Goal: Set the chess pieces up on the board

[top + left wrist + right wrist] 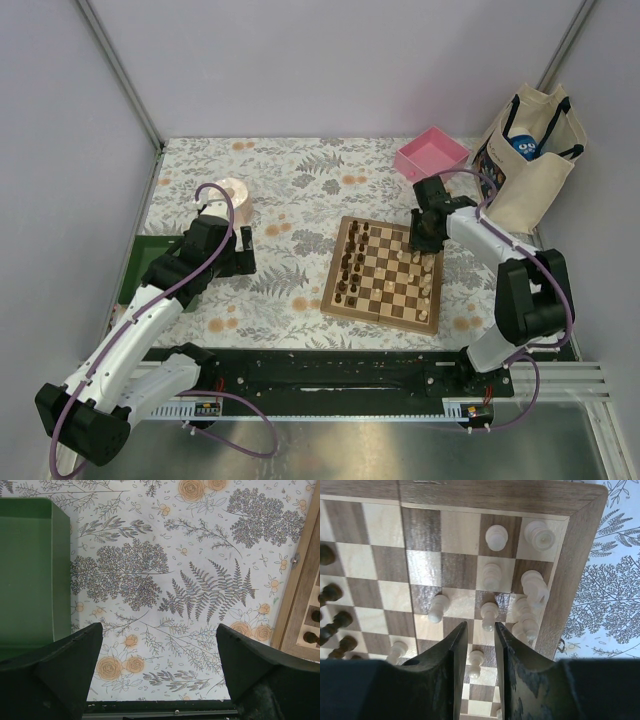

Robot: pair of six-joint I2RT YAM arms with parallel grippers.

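Square flat wooden chessboard (377, 314) with dark and tan chequered squares lies on the floral-print tablecloth (290, 190), right of centre. Dark brown wooden chessmen (347, 266) stand along its left side, pale tan wooden chessmen (429, 281) along its right side. Right gripper (426, 241) hangs over the board's far right corner area. In the right wrist view its 2 fingers are parted by a narrow gap, with 1 pale pawn (476, 661) standing in the gap below and clear of both fingers. More pale pieces crowd the squares by the border just ahead. Left gripper (159, 630) hangs well above bare cloth, well left of the board, fingers spread wide and empty. Green tray (30, 570) to its left. Pink square tray (432, 153) and canvas tote bag (530, 165) at far right.
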